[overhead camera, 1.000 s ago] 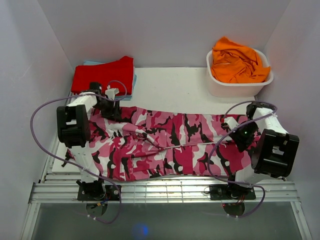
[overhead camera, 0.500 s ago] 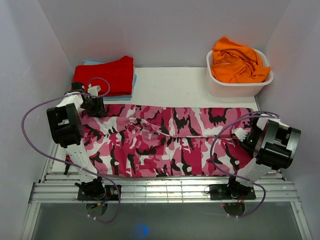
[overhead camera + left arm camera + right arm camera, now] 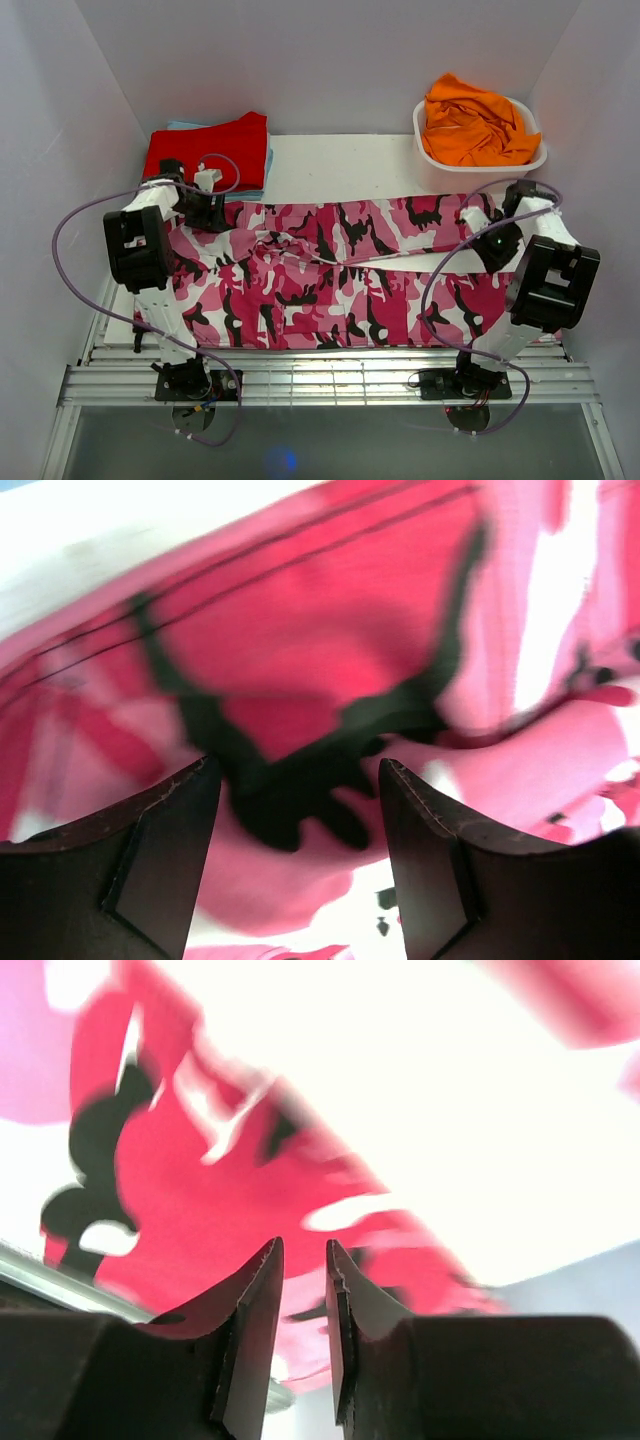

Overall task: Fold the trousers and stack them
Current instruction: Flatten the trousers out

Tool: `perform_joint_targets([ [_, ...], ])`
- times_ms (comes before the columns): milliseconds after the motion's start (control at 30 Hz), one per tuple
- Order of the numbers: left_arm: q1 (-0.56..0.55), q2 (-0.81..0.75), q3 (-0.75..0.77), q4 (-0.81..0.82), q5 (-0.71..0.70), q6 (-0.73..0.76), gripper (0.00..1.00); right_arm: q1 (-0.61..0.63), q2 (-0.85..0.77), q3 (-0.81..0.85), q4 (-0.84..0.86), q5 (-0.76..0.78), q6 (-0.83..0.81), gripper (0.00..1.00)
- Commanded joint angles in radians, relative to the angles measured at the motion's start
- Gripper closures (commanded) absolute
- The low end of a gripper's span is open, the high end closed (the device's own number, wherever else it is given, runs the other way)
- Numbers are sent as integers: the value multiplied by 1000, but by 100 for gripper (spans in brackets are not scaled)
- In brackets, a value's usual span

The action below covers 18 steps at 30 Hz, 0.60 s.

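Trousers [image 3: 340, 285]: matt printed cloth, soft, creased. Red garment [image 3: 210, 150] and orange garment [image 3: 475, 125]: plain matt cloth. Tub [image 3: 480, 175]: smooth white plastic with a slight sheen. Rail [image 3: 330, 385]: bare ribbed metal. Left gripper [image 3: 298, 780]: dark matt fingers [image 3: 160, 860].

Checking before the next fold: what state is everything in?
trousers: spread out, unfolded, legs side by side.
red garment: folded, far left.
orange garment: crumpled in white tub.
left gripper: open above trousers.
right gripper: narrow gap, grip unclear.
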Motion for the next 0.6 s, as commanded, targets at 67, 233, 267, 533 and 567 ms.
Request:
perform_joint_targets([
  [67, -24, -131, 23, -85, 91, 50, 25, 36, 77, 331, -17, -244, 214, 70],
  [233, -24, -268, -109, -150, 42, 90, 25, 130, 194, 397, 140, -218, 334, 71],
  [267, -24, -276, -129, -160, 4, 105, 26, 141, 214, 394, 160, -209, 351, 71],
  [533, 77, -299, -312, -161, -59, 142, 28, 164, 309, 255, 358, -47, 362, 75],
  [567, 100, -293, -321, -158, -84, 145, 28, 161, 311, 211, 365, -21, 349, 76],
])
